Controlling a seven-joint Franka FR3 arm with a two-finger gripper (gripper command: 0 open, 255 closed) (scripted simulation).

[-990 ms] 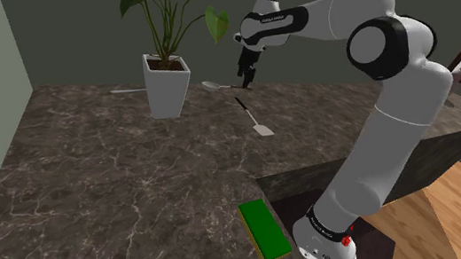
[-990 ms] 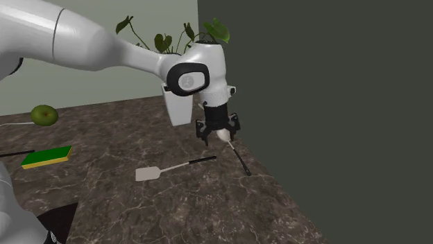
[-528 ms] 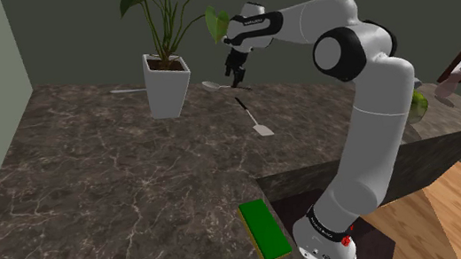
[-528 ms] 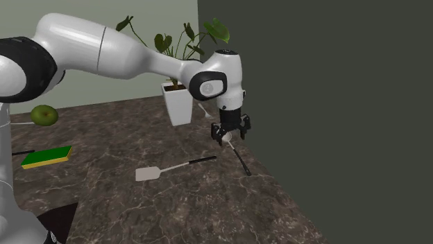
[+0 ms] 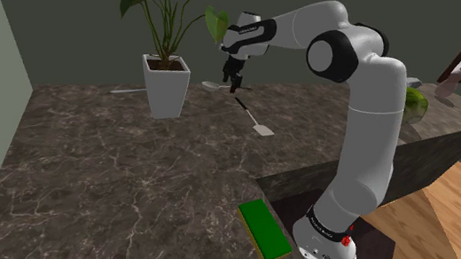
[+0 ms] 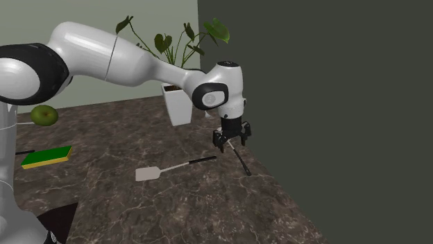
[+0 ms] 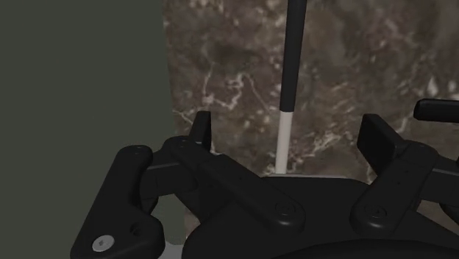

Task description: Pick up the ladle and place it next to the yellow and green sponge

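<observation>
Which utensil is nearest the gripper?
The ladle: its black-and-white handle runs under the open gripper. The flat-bladed spatula lies farther off.

The hand hangs over the ladle beside a white planter.
</observation>
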